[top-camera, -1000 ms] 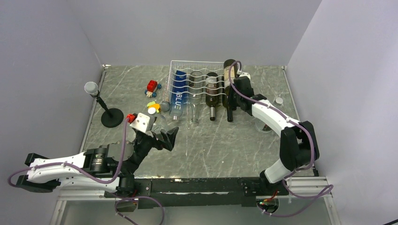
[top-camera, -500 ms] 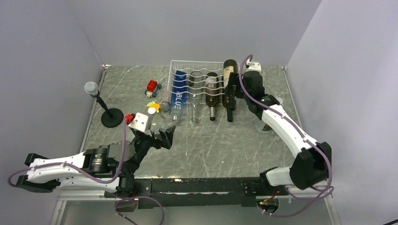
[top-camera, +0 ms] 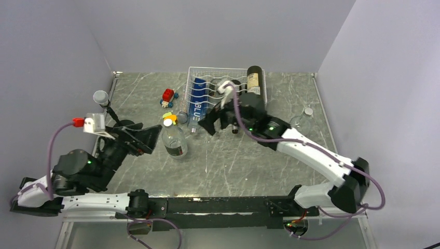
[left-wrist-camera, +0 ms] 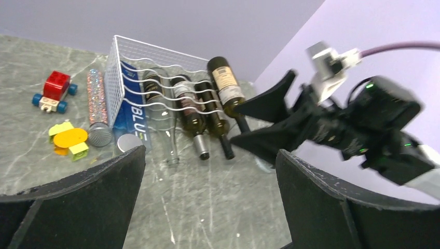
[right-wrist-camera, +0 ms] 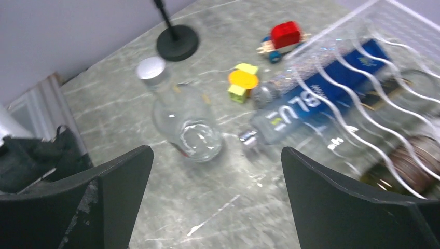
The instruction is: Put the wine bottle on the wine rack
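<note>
The white wire wine rack (top-camera: 207,78) stands at the table's back and also shows in the left wrist view (left-wrist-camera: 124,57). A dark wine bottle (top-camera: 254,79) with a tan label lies in its right-end groove, neck toward me, beside two other dark bottles (left-wrist-camera: 184,101). My right gripper (top-camera: 214,122) hovers open and empty in front of the rack, apart from the bottle. In its own view, the right gripper (right-wrist-camera: 215,197) holds nothing. My left gripper (top-camera: 144,139) is open and empty at the near left, likewise in its own view (left-wrist-camera: 210,202).
An upright clear bottle (top-camera: 174,141) with a white cap stands between the grippers. A blue bottle (top-camera: 198,102) lies in the rack's left groove. A red toy car (top-camera: 168,96), yellow toy (top-camera: 169,118), microphone (top-camera: 101,97) and another clear bottle (top-camera: 303,120) lie around.
My right gripper opened off the wine bottle at the rack's right end and swung left and nearer. My left arm rose and drew back left, uncovering the clear bottle.
</note>
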